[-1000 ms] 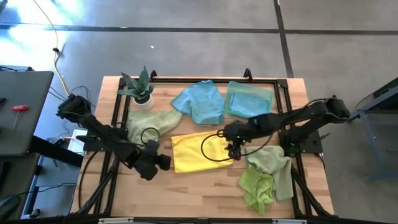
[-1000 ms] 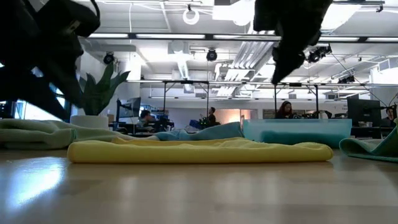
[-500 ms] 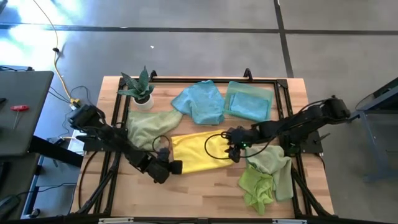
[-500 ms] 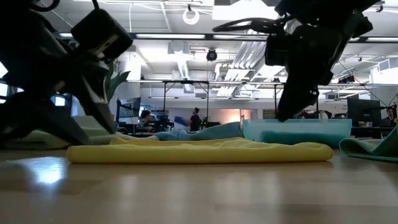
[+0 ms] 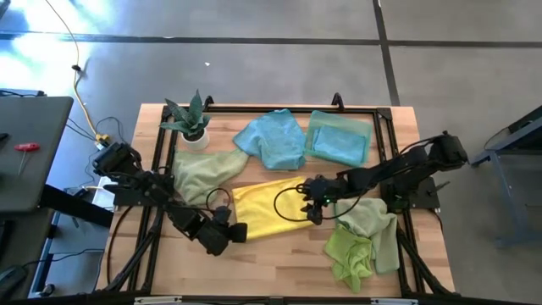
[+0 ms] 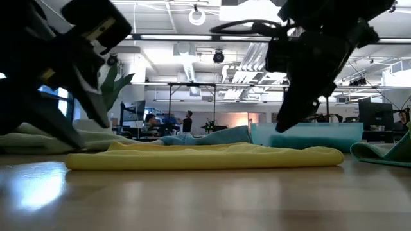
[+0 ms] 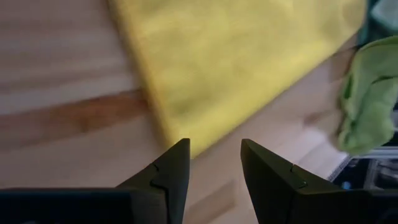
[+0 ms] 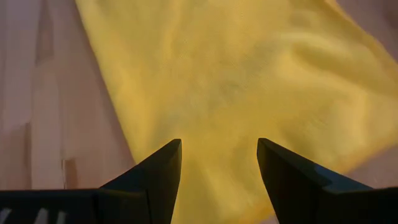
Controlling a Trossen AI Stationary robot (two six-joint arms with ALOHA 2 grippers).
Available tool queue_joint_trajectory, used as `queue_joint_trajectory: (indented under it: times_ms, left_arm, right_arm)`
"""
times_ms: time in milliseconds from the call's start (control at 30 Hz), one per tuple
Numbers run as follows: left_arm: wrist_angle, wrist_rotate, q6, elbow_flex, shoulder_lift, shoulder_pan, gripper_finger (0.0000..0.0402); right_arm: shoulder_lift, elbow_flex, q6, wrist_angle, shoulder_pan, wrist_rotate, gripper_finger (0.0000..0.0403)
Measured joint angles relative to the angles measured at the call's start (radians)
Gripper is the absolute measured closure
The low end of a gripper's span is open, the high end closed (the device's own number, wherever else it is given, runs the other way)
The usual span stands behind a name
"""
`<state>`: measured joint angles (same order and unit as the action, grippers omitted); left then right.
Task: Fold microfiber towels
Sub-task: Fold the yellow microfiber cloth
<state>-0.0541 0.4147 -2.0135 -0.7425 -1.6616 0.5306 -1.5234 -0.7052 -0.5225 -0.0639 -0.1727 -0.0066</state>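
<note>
Yellow microfiber towel (image 5: 269, 206), soft and thin, lies spread nearly flat at the centre of the high view on the pale wooden tabletop (image 5: 279, 258). It looks light, limp and likely to sag, so a pinch at an edge or corner seems the best hold. The left gripper (image 5: 240, 230) sits at its lower-left corner, fingers spread and empty. The right gripper (image 5: 313, 209) hangs over its right edge, fingers also spread, holding nothing. Lower right lie lime green and pale sage cloths (image 5: 364, 241). Farther up are another sage cloth (image 5: 201, 171), a crumpled light blue cloth (image 5: 273, 139), a folded mint one (image 5: 339, 137) and a spiky potted plant (image 5: 191, 120). Beyond, the low view shows a large bright workshop (image 6: 205, 77).
</note>
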Motion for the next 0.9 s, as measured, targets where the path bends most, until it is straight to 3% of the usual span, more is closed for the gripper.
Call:
queue_joint_trajectory:
  times_ms: [400,900]
  left_arm:
    - [-0.148,0.009,-0.267,0.0,-0.009,0.109,0.0268]
    - [-0.098,0.042,-0.24,-0.003,-0.056,0.046,0.0268]
  right_arm:
    - [-0.127,-0.001,-0.055,0.085,-0.026,-0.047,0.0199]
    - [-0.174,-0.002,-0.091,0.184,-0.046,-0.021,0.0199]
